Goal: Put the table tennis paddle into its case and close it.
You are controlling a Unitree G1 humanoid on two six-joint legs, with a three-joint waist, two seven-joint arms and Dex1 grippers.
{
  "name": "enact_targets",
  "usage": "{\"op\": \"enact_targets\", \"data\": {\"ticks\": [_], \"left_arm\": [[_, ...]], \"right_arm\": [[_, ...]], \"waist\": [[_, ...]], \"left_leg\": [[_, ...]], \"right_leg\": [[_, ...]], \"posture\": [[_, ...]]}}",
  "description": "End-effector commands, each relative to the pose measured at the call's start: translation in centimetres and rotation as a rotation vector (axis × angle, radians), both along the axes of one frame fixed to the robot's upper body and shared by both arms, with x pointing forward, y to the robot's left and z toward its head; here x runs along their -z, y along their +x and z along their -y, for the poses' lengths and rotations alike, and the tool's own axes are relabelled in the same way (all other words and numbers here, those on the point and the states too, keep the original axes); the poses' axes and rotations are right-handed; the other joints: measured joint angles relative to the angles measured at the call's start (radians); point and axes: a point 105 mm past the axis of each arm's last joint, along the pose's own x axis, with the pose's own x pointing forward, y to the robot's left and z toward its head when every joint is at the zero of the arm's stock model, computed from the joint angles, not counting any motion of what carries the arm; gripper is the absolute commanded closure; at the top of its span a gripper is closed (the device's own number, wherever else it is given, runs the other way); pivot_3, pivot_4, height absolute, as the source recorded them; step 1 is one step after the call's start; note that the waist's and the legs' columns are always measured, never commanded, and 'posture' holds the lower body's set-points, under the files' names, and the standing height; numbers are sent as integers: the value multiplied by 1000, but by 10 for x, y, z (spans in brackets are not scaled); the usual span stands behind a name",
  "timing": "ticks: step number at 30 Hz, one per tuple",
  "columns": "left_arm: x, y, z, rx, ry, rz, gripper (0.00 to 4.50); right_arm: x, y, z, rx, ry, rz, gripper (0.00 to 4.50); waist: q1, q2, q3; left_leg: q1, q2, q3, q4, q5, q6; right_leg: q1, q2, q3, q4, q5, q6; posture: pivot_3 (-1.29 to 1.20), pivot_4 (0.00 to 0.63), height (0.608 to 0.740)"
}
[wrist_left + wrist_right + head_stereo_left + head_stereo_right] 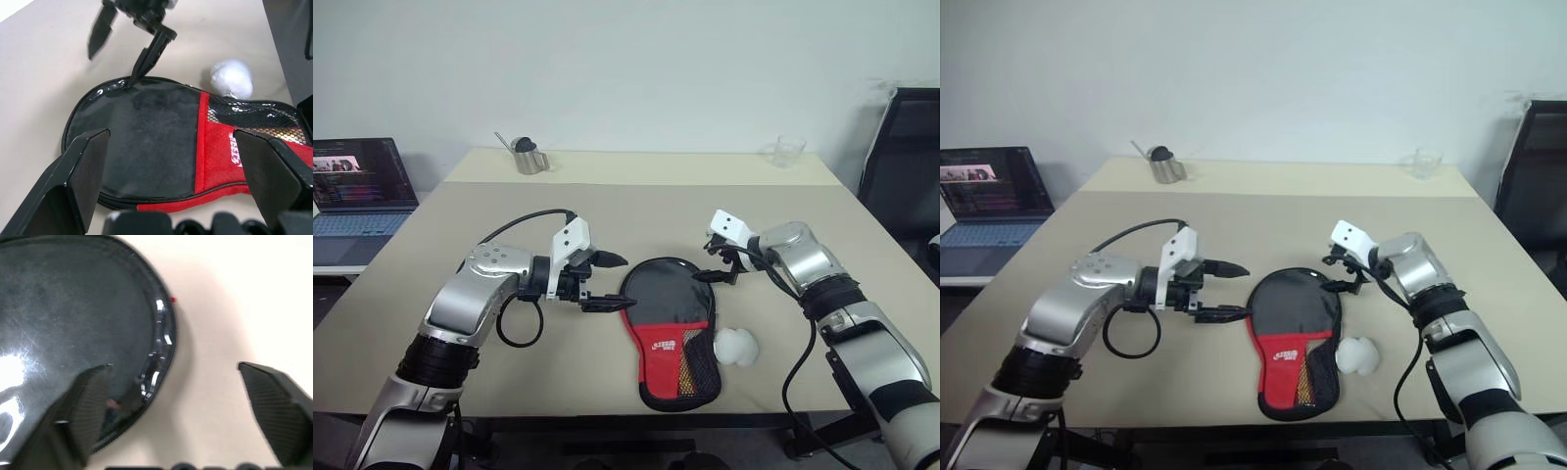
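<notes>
The case (668, 328) lies flat on the table (607, 215) between the two grippers, its round black part toward the far side and its red lower part with the white logo and mesh pocket toward the near edge. A light shape shows through the mesh; whether the table tennis paddle is inside cannot be told for certain.

The left gripper (604, 281) hovers just beside the case's left rim, its fingers spread wide with nothing between them; the lower fingertip sits at the zip edge, and whether it touches cannot be told. In the left wrist view the case fills the gap between the two black fingers (83, 171).

The right gripper (718, 262) hangs at the far right rim of the case, jaws wide and empty. In the right wrist view one finger (93, 396) stands over the glossy black edge, the other over bare table.

A white ball (736, 346) rests just right of the red part, nearer than the right gripper.

Beyond both grippers, a metal cup (528, 156) stands far left and a clear glass (788, 151) far right. A laptop (357, 196) sits on a side surface past the left arm.
</notes>
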Motion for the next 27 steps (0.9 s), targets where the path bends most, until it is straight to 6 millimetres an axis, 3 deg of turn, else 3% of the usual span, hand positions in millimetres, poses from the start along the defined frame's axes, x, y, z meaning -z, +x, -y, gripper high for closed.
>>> {"op": "enact_targets", "data": {"ticks": [1, 5, 12, 18, 23, 27], "left_arm": [[-17, 16, 8, -30, -48, 80, 81], [-15, 33, 28, -49, -80, 113, 81], [14, 50, 63, -25, -99, 49, 81], [43, 51, 86, 6, -56, 32, 81], [69, 54, 88, -15, 74, 89, 81], [75, 56, 89, -51, 69, 83, 81]], "right_arm": [[-45, -15, 9, -59, 17, 141, 31], [-63, -51, 31, -122, -18, 186, 31], [-45, -102, 69, -142, -152, 77, 31], [-19, -140, 58, -260, -202, -42, 31], [-4, -149, 49, -291, -232, -76, 31], [9, -157, 40, -340, -254, -105, 31]], "waist": [[5, 1, 0], [21, 1, 1], [27, 2, 1], [20, 2, 1], [19, 2, 1], [23, 2, 1]], "left_leg": [[0, 0, 0, 0, 0, 0], [-2, -1, -1, 0, 0, 0], [-3, -2, 1, 1, -1, 0], [-3, -1, 0, 0, -1, -1], [-3, -1, -1, 0, -1, -1], [-4, -2, -1, 0, -1, -1]], "right_leg": [[0, 0, 0, 0, 0, 0], [0, 0, -1, -1, -1, 1], [0, 0, -1, -5, 0, 3], [0, 0, -1, -6, 0, 3], [1, 0, -2, -8, 0, 4], [1, 0, -2, -10, 0, 5]], "posture": [[0, 150, 740], [0, 150, 740], [0, 150, 740], [0, 150, 740], [0, 150, 740], [0, 150, 740]]}}
